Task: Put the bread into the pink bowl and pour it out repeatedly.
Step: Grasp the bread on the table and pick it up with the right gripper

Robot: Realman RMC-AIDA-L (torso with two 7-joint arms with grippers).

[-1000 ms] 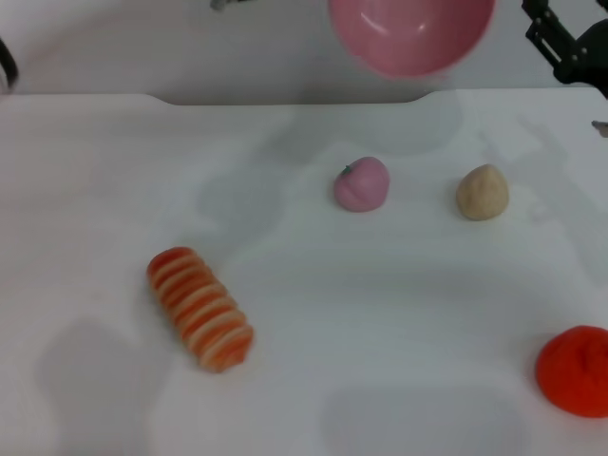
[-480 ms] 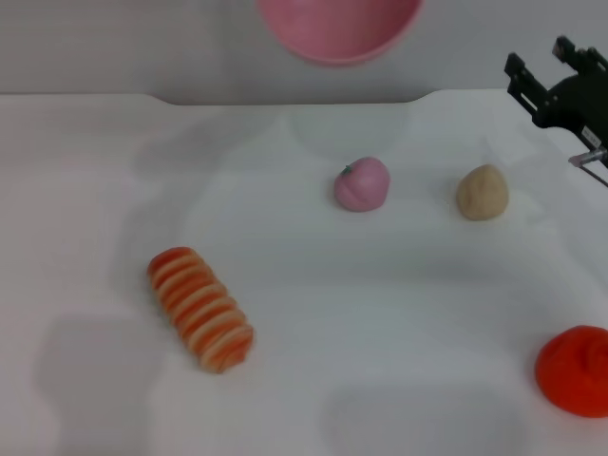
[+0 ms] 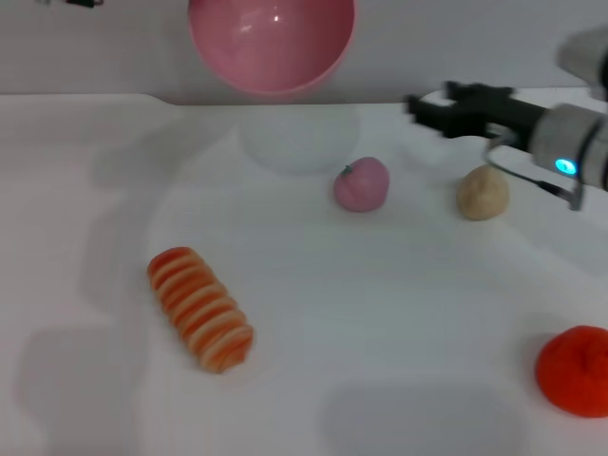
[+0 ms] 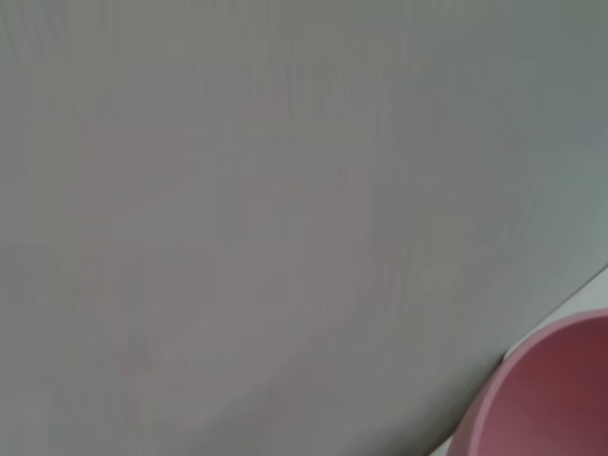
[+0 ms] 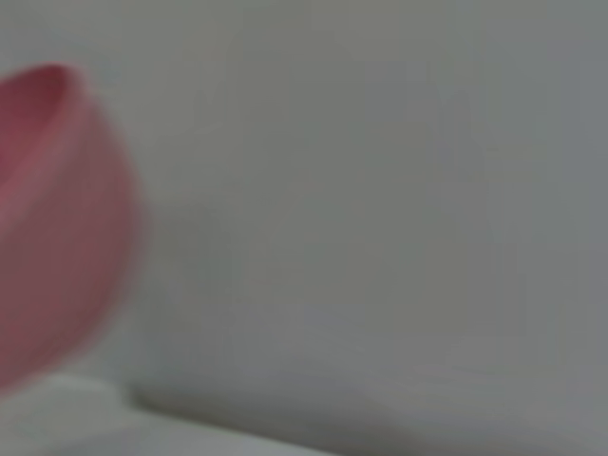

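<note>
Bread (image 3: 200,309): orange-red ridged loaf, cream stripes, on table. Right claw (image 3: 418,106) state unclear; left claw unseen.

Light is bright, even and diffuse from above, washing the white table (image 3: 380,313) nearly flat. Shadows are faint, soft-edged grey patches: one under the pink bowl (image 3: 272,43), others at the near edge. A small glare spot sits inside the bowl. The right gripper (image 3: 418,106) is smeared by motion blur, with a blue lamp glowing on its arm. Only the right wrist view is heavily out of focus; both show grey wall, a pink rim and a bit of white table.
</note>
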